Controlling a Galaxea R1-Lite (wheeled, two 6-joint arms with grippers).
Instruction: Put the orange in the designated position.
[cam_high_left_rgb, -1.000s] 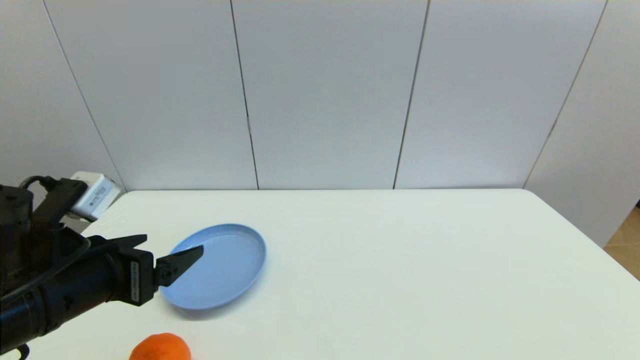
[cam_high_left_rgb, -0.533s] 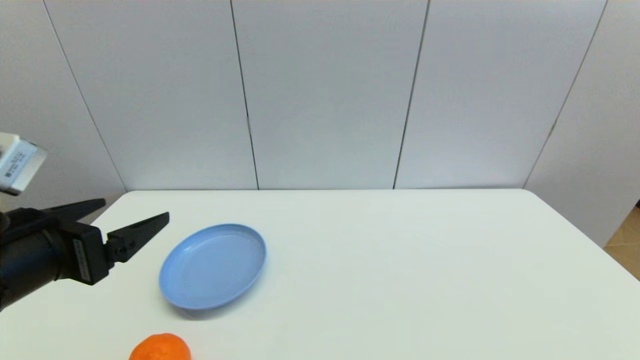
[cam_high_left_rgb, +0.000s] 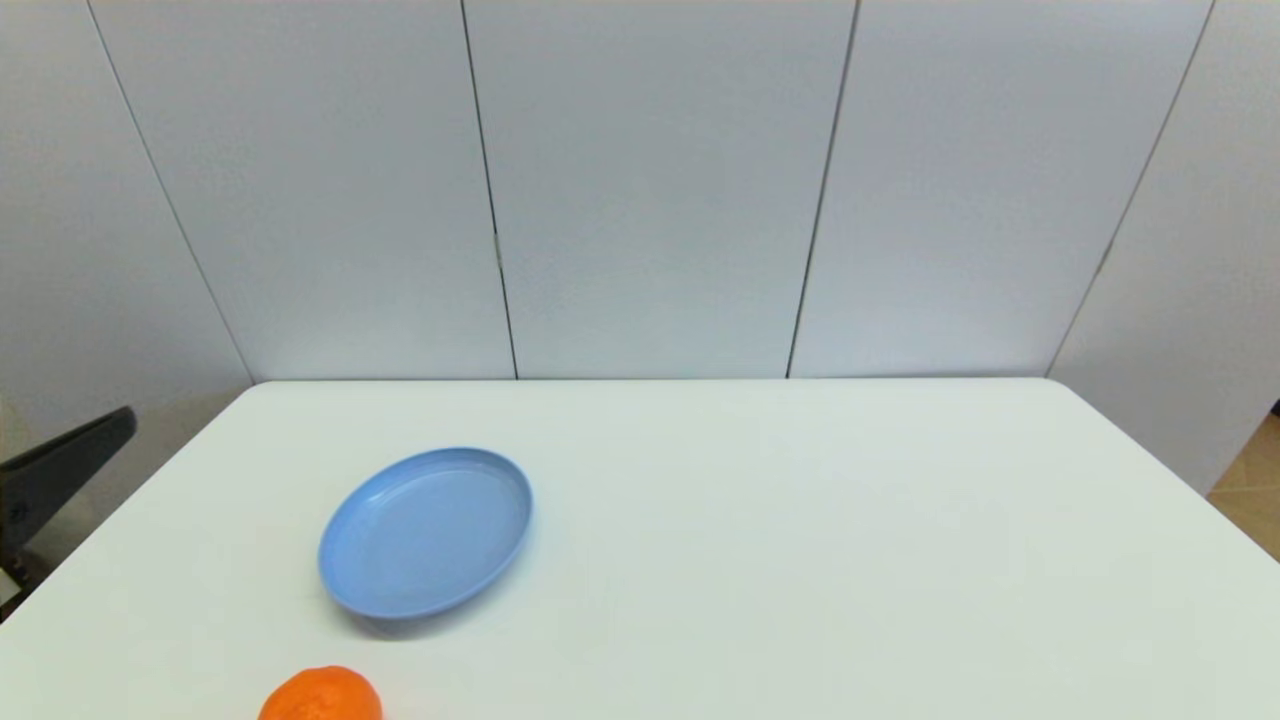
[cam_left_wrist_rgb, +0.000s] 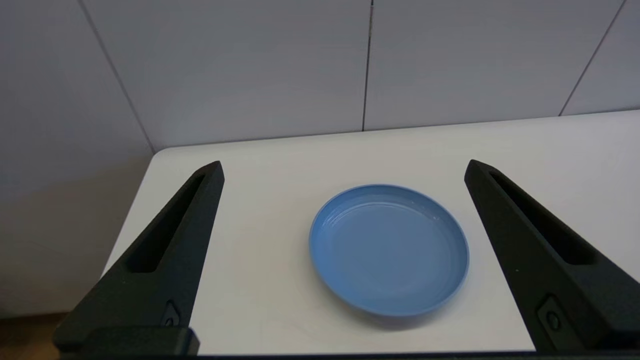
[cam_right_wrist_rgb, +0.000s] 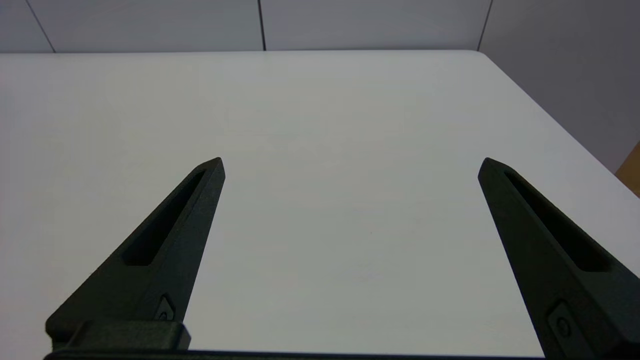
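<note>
The left gripper (cam_left_wrist_rgb: 344, 167) stands with its two black fingers (cam_left_wrist_rgb: 165, 250) spread wide, holding nothing and touching nothing; in the head view only one dark finger of it pokes in at the far left edge of the frame, beside the table's left side rather than over it. The right gripper (cam_right_wrist_rgb: 350, 162) is likewise spread wide and bare, hanging above a plain stretch of the white table (cam_right_wrist_rgb: 320, 125); it does not show in the head view. The orange (cam_high_left_rgb: 321, 695) lies on the table at the bottom edge of the head view, left of centre, partly cut off by the frame, well apart from the left gripper's finger and lower in the frame than it. The blue plate (cam_high_left_rgb: 425, 531) sits on the table in the lower left part of the head view, just above the orange and apart from it, with nothing in it. In the left wrist view the plate (cam_left_wrist_rgb: 389, 249) appears between the two spread fingers, farther off and not touched by them.
</note>
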